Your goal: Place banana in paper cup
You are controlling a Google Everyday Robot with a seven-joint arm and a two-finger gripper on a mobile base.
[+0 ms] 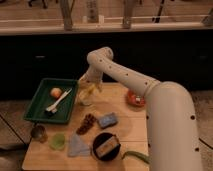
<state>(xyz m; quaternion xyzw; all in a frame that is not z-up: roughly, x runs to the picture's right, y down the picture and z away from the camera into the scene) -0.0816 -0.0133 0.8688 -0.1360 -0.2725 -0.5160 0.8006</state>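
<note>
The paper cup (86, 100) stands upright on the wooden table (125, 127), just right of the green tray. The pale-yellow banana (84, 91) shows right at the cup's mouth, directly under my gripper (89, 86). The gripper hangs from the white arm, which reaches in from the lower right, and sits right above the cup. The gripper hides part of the banana, and I cannot tell whether the banana is held or resting in the cup.
A green tray (35, 111) at the left holds an orange fruit (56, 92) and a white utensil (57, 103). On the table are a dark metal cup (38, 132), a light-green cup (57, 141), a blue packet (107, 120), a black bowl (105, 146), a green vegetable (135, 156) and a red dish (135, 98).
</note>
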